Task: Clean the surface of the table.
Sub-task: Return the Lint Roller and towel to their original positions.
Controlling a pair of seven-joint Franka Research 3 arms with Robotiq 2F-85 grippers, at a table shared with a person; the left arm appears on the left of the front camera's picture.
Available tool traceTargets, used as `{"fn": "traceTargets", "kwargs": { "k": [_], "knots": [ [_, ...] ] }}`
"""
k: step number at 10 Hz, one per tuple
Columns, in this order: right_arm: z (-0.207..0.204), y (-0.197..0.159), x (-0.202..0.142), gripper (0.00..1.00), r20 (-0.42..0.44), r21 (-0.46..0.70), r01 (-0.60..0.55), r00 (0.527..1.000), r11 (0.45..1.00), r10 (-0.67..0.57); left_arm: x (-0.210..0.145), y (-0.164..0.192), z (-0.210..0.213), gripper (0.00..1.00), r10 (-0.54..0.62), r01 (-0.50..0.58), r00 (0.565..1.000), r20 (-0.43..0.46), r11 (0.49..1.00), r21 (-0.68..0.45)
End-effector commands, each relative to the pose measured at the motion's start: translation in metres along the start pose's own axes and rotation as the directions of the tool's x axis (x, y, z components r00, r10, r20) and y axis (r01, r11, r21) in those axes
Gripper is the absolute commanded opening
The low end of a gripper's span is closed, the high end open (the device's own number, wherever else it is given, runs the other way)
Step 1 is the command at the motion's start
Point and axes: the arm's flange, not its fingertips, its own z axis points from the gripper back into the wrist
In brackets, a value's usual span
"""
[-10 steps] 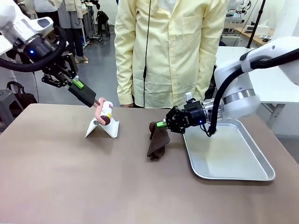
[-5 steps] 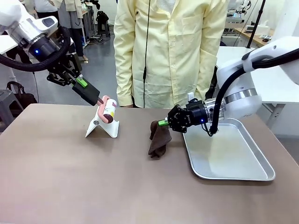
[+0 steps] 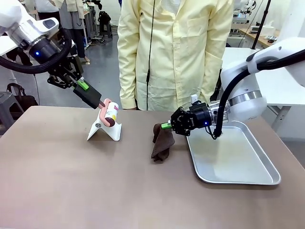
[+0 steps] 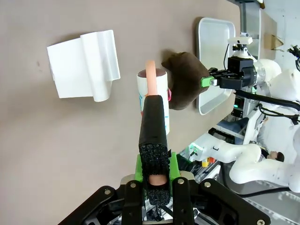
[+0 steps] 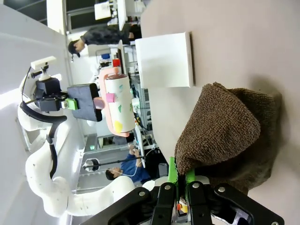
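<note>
Left gripper point(image 3: 98, 102): its jaws were closed on the pink handle of a lint roller point(image 3: 110, 113), which it held in the air just above a white stand point(image 3: 104, 130). I judge the roller was held free of its stand so that it could go to the surface.
Right gripper point(image 3: 164, 126): its jaws were closed on the top edge of a brown cloth point(image 3: 161, 144). The cloth hung down and its lower part rested on the desk, probably so that it could be dragged as a wiper.
Desk point(image 3: 71, 191): the wide taupe-brown top lay under both arms, and most of it was bare.
Steel tray point(image 3: 259, 177): it sat on the right part of the desk, beside the cloth.
Person point(image 3: 174, 52): stood at the far edge in a yellow coat, hands not on the desk.
Judgement: the wiping seemed not yet begun.
</note>
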Motion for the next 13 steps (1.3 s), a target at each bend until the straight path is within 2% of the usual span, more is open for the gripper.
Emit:
{"fn": "traceTargets", "kwargs": {
  "k": [1,5,9,11,13],
  "knots": [
    [-0.007,0.004,0.000,0.07,0.014,-0.096,0.006,1.000,0.995,-0.004,0.010,-0.005,-0.008,0.22,-0.028,0.028,0.999,-0.016,0.999,0.032],
    [0.010,0.006,0.003,0.07,-0.010,-0.371,0.031,0.999,0.928,-0.038,0.047,0.003,-0.029,0.22,0.004,-0.003,1.000,-0.028,1.000,0.026],
    [-0.005,0.016,0.010,0.07,-0.085,-0.509,-0.028,0.996,0.860,-0.018,0.062,0.002,-0.038,0.22,0.036,-0.035,0.999,-0.013,0.998,0.046],
    [-0.005,0.017,0.009,0.07,-0.087,-0.491,-0.041,0.996,0.870,-0.002,0.066,0.005,-0.039,0.22,0.056,-0.058,0.998,0.026,0.996,0.064],
    [-0.002,0.016,0.008,0.07,-0.085,-0.447,-0.041,0.996,0.894,0.003,0.068,0.008,-0.047,0.22,0.069,-0.070,0.997,0.020,0.995,0.074]
  ]
}}
